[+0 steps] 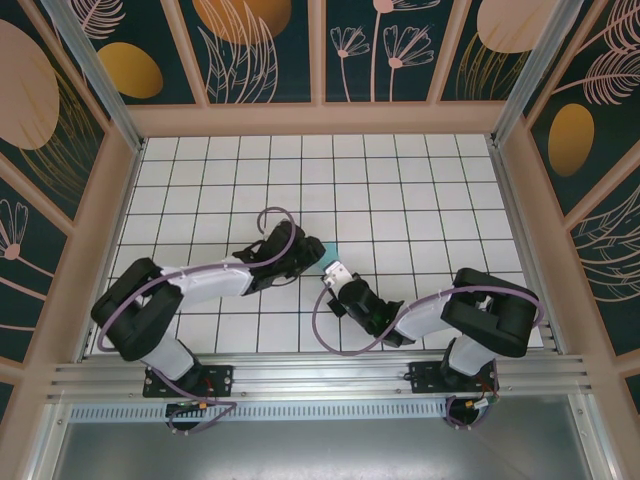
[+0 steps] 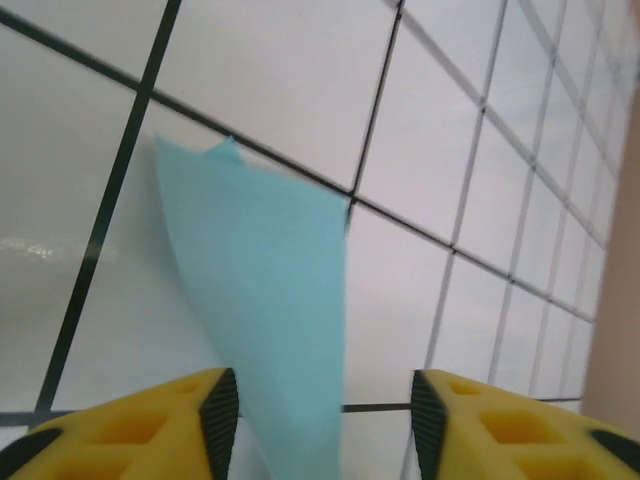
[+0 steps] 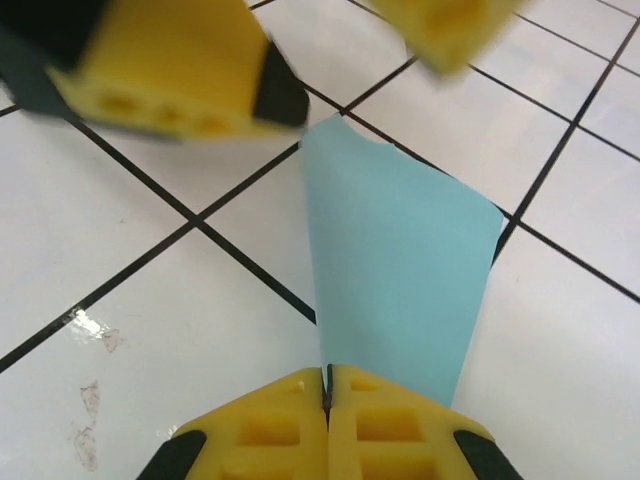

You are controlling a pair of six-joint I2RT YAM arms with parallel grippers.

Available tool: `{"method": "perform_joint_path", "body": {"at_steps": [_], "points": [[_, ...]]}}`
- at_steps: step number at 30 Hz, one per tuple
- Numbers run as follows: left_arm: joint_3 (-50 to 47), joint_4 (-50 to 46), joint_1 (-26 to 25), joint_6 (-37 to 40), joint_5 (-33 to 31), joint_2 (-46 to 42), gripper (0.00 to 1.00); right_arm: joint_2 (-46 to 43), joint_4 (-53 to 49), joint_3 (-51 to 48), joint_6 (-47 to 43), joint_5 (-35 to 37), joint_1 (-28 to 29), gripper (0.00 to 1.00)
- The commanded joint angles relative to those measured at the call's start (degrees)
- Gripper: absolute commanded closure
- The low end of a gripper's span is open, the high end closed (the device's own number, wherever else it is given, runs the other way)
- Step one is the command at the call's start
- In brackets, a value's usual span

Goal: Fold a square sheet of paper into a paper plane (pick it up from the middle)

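Turquoise sheet (image 3: 400,270), partly folded, mid-table: long axis from right gripper (image 3: 327,400), pinched shut on its near end, toward left gripper (image 2: 325,410), jaws parted either side of far corner; 2 arms equally close.

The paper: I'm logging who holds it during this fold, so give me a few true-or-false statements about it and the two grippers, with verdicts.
1. The right gripper is shut on the turquoise paper. True.
2. The left gripper has its jaws pressed together. False: they stand apart, with the paper in the gap between them.
3. The paper lies alone at the far edge of the table. False: it sits between the two grippers, near the middle.
4. The table has white tiles with dark grid lines. True.
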Motion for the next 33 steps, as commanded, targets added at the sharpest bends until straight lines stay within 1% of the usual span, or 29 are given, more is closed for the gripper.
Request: {"method": "perform_joint_path", "body": {"at_steps": [1, 4, 7, 9, 12, 17, 23, 28, 33], "points": [[-2.16, -2.23, -0.38, 0.20, -5.10, -5.99, 0.44, -2.86, 5.17, -2.18, 6.01, -6.44, -2.18, 1.00], [-4.32, -2.35, -0.38, 0.05, -7.85, -10.31, 0.41, -5.04, 8.60, -4.31, 9.93, -11.79, -4.45, 1.00], [-6.03, -2.44, -0.38, 0.28, -9.85, -13.38, 0.41, -7.00, 10.53, -5.71, 14.11, -17.35, -7.26, 1.00], [-6.81, -1.89, -0.34, 0.37, -10.41, -14.35, 0.40, -7.48, 12.13, -6.68, 16.88, -21.27, -8.98, 1.00], [-7.23, -0.21, -0.39, 0.56, -9.49, -13.99, 0.41, -7.04, 13.09, -7.12, 19.12, -23.33, -10.01, 1.00], [-6.54, 3.08, -0.42, 0.27, -5.81, -10.54, 0.41, -4.30, 15.02, -7.58, 21.77, -24.84, -10.31, 1.00], [-6.00, 5.33, -0.42, -0.20, -3.31, -7.96, 0.41, -2.22, 14.95, -8.04, 28.16, -26.16, -11.90, 1.00], [-6.35, 7.05, -0.42, -0.79, -1.69, -6.56, 0.42, -2.11, 14.72, -9.30, 32.40, -23.98, -11.98, 1.00], [-6.88, 8.84, -0.42, -1.39, -0.19, -5.59, 0.42, -1.37, 14.89, -9.87, 36.26, -23.88, -11.98, 1.00]]}}
